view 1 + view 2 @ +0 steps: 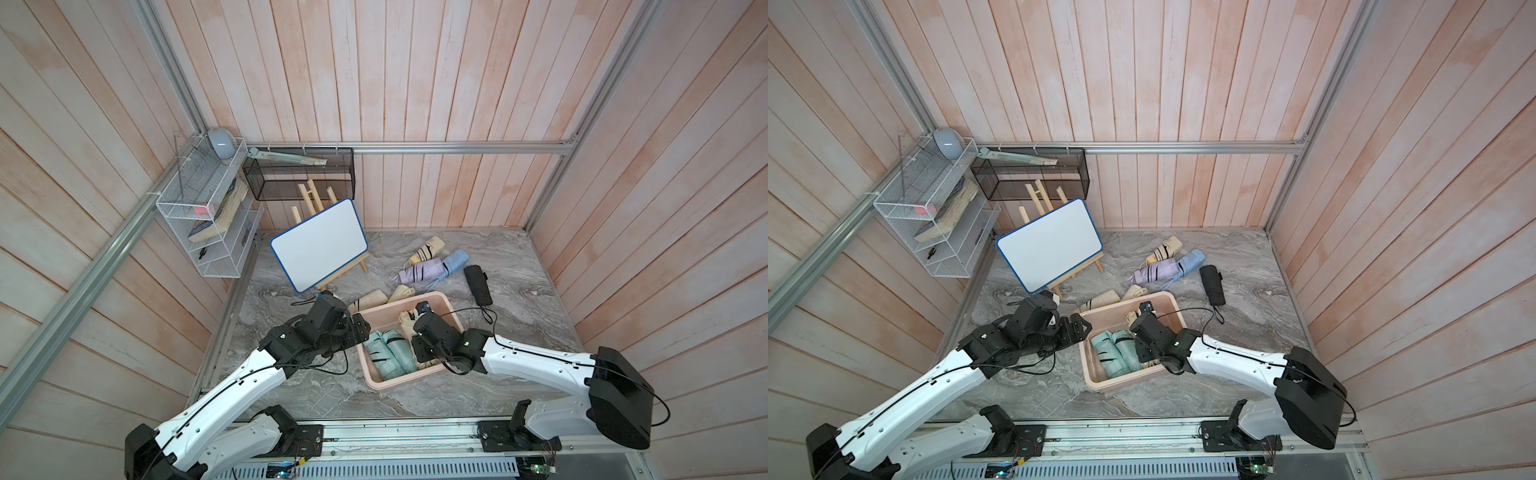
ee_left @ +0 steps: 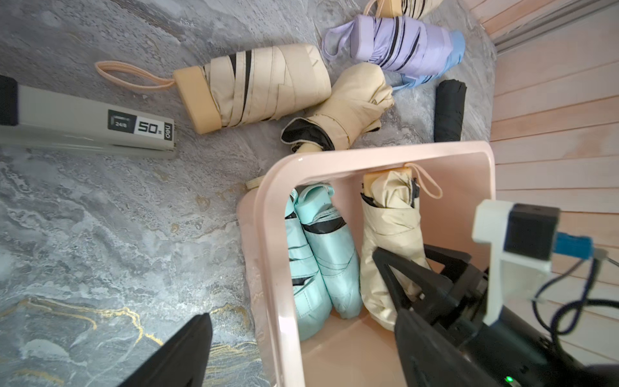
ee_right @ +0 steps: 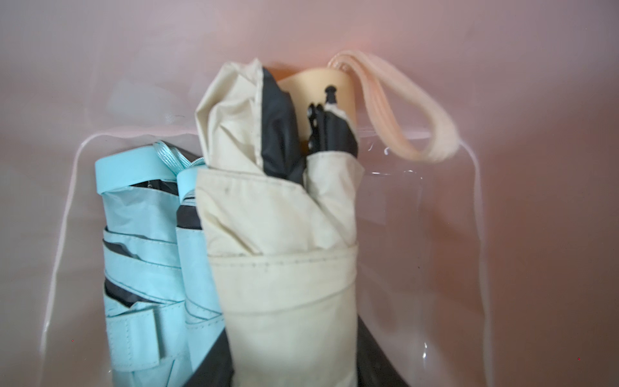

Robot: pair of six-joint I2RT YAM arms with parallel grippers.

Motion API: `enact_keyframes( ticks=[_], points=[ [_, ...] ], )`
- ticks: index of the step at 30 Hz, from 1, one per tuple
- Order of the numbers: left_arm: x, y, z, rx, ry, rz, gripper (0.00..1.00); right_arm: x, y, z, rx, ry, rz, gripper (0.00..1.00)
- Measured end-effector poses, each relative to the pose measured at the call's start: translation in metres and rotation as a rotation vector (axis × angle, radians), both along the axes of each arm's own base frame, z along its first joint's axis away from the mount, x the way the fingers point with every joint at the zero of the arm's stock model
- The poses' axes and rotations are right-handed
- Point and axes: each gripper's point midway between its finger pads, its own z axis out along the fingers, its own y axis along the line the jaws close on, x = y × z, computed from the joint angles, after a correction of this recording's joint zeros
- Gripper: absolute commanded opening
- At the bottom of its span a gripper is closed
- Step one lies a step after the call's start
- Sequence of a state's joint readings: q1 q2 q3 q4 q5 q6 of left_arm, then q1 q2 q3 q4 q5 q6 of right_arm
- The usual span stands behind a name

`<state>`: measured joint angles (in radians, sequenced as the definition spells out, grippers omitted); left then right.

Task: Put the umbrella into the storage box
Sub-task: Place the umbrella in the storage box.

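- right gripper (image 2: 403,258): jaws drawn in, pinching the cream umbrella (image 3: 284,268) across its body, one finger on each side; it sits down inside the storage box (image 1: 399,381)
- left gripper (image 1: 361,328): jaws spread wide, holding nothing; it sits at the box's left rim near the far-left corner; in the left wrist view one finger (image 2: 181,351) hangs over the table (image 1: 532,340) outside the box wall; cannot tell if it touches the rim
- cream umbrella: inside the box, lying lengthwise, handle end at the far wall; its strap (image 3: 402,110) loops against that wall; the gripper holds the end away from the handle; cannot tell if it rests on the box floor
- mint umbrellas (image 2: 321,254): two, side by side along the box's left wall; the nearer one touches the cream umbrella's left side
- room in the box: a bare strip of floor between the cream umbrella and the right wall
- just past the far-left rim: two beige umbrellas (image 1: 368,301), close to the box
- farther back: lilac umbrella (image 1: 419,270), blue umbrella (image 1: 456,261) and striped umbrella (image 1: 428,248) bunched together; black umbrella (image 1: 478,284) to their right, near the box's far-right corner
- grey stapler (image 2: 87,124) lies left of the beige pair; whiteboard (image 1: 320,245) stands on an easel at back-left
- open tabletop right of the box and in front of it
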<state>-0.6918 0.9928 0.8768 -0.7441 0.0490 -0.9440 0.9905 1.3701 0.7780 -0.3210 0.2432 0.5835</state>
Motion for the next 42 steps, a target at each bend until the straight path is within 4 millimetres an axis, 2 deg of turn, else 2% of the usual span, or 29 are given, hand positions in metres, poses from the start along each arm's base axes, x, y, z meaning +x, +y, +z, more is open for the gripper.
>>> enact_keyframes(
  ticks=[3,6,8,12,14,17,20,22,25,29,32,36,40,42],
  points=[
    [-0.002,-0.003,0.001,-0.023,0.012,-0.01,0.83,0.0,0.001,-0.007,-0.013,0.009,0.002,0.39],
    [-0.003,-0.006,0.002,-0.036,0.019,-0.019,0.83,0.0,0.002,-0.008,-0.017,0.009,0.002,0.43],
    [-0.004,-0.007,0.001,-0.04,0.025,-0.024,0.82,0.0,0.002,-0.009,-0.018,0.01,0.0,0.5],
    [-0.006,-0.008,-0.005,-0.04,0.051,-0.028,0.8,0.001,0.002,-0.011,-0.02,0.013,-0.002,0.71],
    [-0.007,-0.009,-0.009,-0.038,0.068,-0.026,0.79,0.001,0.002,-0.011,-0.018,0.014,-0.006,0.77],
    [-0.007,-0.01,-0.015,-0.038,0.086,-0.021,0.72,0.001,0.002,-0.006,-0.009,0.005,-0.007,0.84],
    [-0.008,-0.011,-0.019,-0.042,0.101,-0.017,0.65,0.001,0.0,0.011,0.02,-0.026,-0.002,0.85],
    [-0.009,-0.012,-0.023,-0.044,0.114,-0.02,0.61,0.001,-0.001,0.025,0.047,-0.052,0.001,0.84],
    [-0.009,-0.013,-0.028,-0.039,0.132,-0.019,0.54,0.0,-0.004,0.044,0.081,-0.085,0.003,0.76],
    [-0.008,-0.016,-0.032,-0.039,0.143,-0.019,0.45,-0.001,-0.008,0.052,0.094,-0.101,0.0,0.65],
    [-0.008,-0.016,-0.034,-0.036,0.15,-0.018,0.37,-0.002,-0.01,0.044,0.077,-0.089,-0.006,0.57],
    [-0.009,-0.015,-0.038,-0.023,0.162,-0.018,0.29,-0.002,-0.016,0.02,0.014,-0.06,-0.023,0.48],
    [-0.01,-0.013,-0.042,-0.007,0.174,-0.02,0.22,-0.001,-0.021,-0.008,-0.064,-0.031,-0.038,0.45],
    [-0.009,-0.014,-0.043,-0.006,0.178,-0.019,0.2,0.001,-0.019,-0.011,-0.073,-0.031,-0.038,0.46]
  ],
)
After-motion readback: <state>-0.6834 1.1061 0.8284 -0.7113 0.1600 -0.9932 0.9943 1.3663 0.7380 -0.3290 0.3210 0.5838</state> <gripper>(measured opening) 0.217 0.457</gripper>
